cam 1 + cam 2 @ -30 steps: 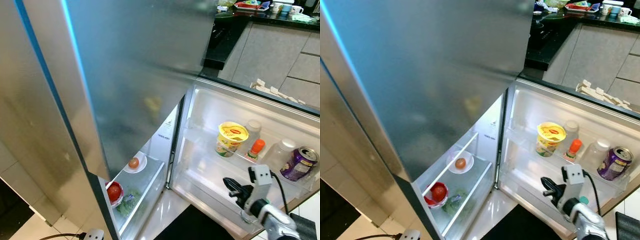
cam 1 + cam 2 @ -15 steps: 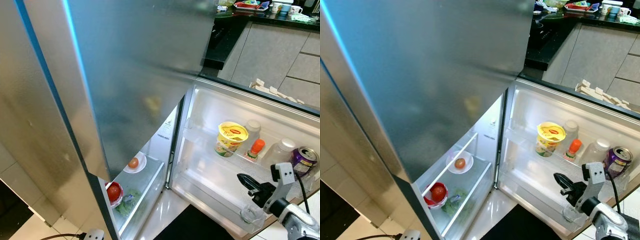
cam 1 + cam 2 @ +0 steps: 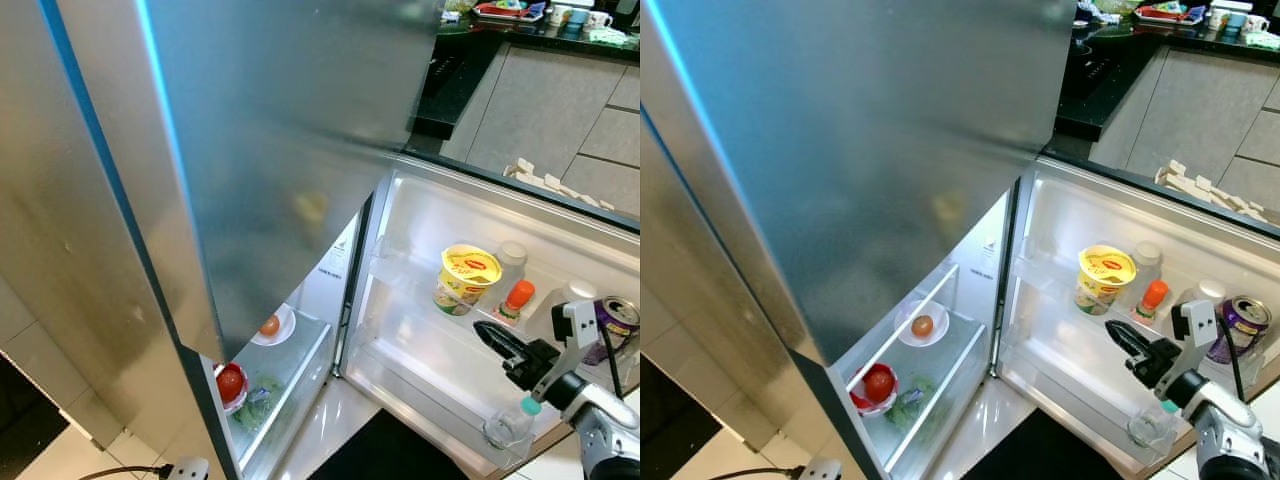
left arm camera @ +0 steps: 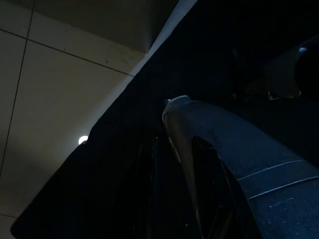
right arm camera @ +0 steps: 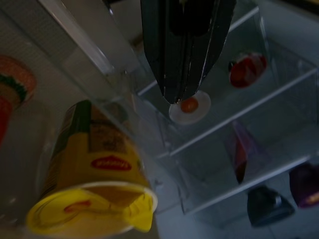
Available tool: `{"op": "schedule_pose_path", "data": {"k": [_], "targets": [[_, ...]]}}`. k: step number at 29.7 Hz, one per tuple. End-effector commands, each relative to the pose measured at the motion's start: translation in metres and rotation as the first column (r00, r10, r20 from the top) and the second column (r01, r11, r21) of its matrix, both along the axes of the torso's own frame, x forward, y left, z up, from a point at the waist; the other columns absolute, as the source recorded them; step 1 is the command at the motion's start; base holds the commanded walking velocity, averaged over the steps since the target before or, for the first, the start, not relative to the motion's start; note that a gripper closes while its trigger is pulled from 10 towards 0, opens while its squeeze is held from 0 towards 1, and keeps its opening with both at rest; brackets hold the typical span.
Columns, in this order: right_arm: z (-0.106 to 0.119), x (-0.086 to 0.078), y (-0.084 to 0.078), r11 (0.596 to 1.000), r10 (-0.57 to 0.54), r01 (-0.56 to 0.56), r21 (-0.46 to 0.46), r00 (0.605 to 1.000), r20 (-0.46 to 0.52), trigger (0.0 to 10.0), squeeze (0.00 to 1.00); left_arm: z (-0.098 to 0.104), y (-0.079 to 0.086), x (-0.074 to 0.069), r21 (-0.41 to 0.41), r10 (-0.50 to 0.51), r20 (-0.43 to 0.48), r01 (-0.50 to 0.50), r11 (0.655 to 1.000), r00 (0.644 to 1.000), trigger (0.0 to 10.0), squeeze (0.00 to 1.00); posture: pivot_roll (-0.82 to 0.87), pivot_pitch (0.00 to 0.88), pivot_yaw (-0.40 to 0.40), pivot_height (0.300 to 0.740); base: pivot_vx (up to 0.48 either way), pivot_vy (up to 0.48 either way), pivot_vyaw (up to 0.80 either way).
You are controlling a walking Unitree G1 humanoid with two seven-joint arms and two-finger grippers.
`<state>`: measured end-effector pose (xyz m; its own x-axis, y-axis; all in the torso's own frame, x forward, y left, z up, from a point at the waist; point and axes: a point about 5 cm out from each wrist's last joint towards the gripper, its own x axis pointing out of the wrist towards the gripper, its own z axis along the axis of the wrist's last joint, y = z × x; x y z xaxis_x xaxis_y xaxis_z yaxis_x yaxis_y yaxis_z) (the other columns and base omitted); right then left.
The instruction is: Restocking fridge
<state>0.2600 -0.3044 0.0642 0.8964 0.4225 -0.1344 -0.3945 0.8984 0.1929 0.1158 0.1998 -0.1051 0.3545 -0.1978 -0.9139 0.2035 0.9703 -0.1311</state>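
The fridge door (image 3: 420, 330) stands open with its clear shelves facing me. On the upper door shelf sit a yellow noodle cup (image 3: 466, 279), a small orange-capped bottle (image 3: 515, 300), a white-lidded jar (image 3: 509, 255) and a purple can (image 3: 612, 322). A clear bottle with a teal cap (image 3: 508, 428) rests in the lower door shelf. My right gripper (image 3: 482, 330) hovers shut in front of the door shelves, just below the noodle cup (image 5: 94, 169). In the right wrist view its fingers (image 5: 174, 55) are pressed together, with nothing between them. The left arm hangs idle over a dark mat (image 4: 99, 164).
Inside the fridge, a glass shelf (image 3: 300, 350) carries a small plate with an orange ball (image 3: 270, 325); below lie a red bowl with a tomato (image 3: 230, 384) and greens (image 3: 258, 396). The big steel upper door (image 3: 250, 150) looms at left. Kitchen cabinets (image 3: 560, 110) stand behind.
My right gripper has risen and moved right, from beside the lower door shelf to the level of the upper one. The clear bottle stays in the lower shelf.
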Motion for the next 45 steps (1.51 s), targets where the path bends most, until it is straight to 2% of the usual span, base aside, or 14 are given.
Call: {"op": "schedule_pose_path", "data": {"k": [1,9,13,16,20,24,36,42,45], "targets": [[0.003,0.001,-0.002,0.999,-0.006,0.006,-0.042,1.000,-0.001,10.0,0.00,-0.003,0.002,-0.012,0.004,-0.008,-0.049,0.008,1.000,0.999,10.0,0.00,0.03,0.000,-0.018,0.740,0.000,0.000,0.00],[0.013,0.009,-0.012,0.988,-0.096,0.098,-0.119,0.995,0.025,10.0,0.00,-0.003,0.002,-0.010,0.004,-0.014,-0.045,0.014,1.000,0.999,10.0,0.00,0.03,0.000,-0.016,0.740,0.000,0.000,0.00],[0.018,0.016,-0.017,0.969,-0.164,0.168,-0.182,0.986,0.036,10.0,0.00,-0.002,0.002,-0.009,0.002,-0.015,-0.043,0.015,1.000,0.999,10.0,0.00,0.03,0.000,-0.017,0.740,0.000,0.000,0.00],[0.018,0.017,-0.018,0.965,-0.179,0.183,-0.189,0.983,0.038,10.0,0.00,-0.002,0.002,-0.009,0.001,-0.015,-0.043,0.015,1.000,0.999,10.0,0.00,0.03,0.000,-0.017,0.740,0.000,0.000,0.00],[0.017,0.020,-0.015,0.960,-0.181,0.183,-0.211,0.983,0.029,10.0,0.00,-0.003,0.002,-0.010,0.002,-0.013,-0.045,0.013,1.000,0.999,10.0,0.00,0.03,0.000,-0.017,0.740,0.000,0.000,0.00],[0.009,0.022,-0.012,0.938,-0.217,0.204,-0.281,0.976,-0.014,10.0,0.00,-0.003,0.002,-0.012,0.000,-0.011,-0.047,0.011,1.000,0.999,10.0,0.00,0.04,0.000,-0.014,0.740,0.000,0.000,0.00],[0.010,0.033,0.001,0.934,-0.235,0.232,-0.273,0.972,0.022,10.0,0.00,-0.003,0.004,-0.012,0.003,-0.014,-0.047,0.014,1.000,0.999,10.0,0.00,0.05,0.000,-0.005,0.740,0.000,0.000,0.00],[0.010,0.037,0.005,0.923,-0.257,0.254,-0.289,0.966,0.028,10.0,0.00,-0.003,0.007,-0.015,0.006,-0.018,-0.051,0.018,1.000,0.999,10.0,0.00,0.05,0.000,0.006,0.740,0.000,0.000,0.00],[0.010,0.040,0.006,0.905,-0.290,0.285,-0.316,0.957,0.032,10.0,0.00,-0.003,0.011,-0.020,0.012,-0.026,-0.061,0.026,1.000,0.998,10.0,0.00,0.05,0.000,0.014,0.740,0.000,0.000,0.00]]}}
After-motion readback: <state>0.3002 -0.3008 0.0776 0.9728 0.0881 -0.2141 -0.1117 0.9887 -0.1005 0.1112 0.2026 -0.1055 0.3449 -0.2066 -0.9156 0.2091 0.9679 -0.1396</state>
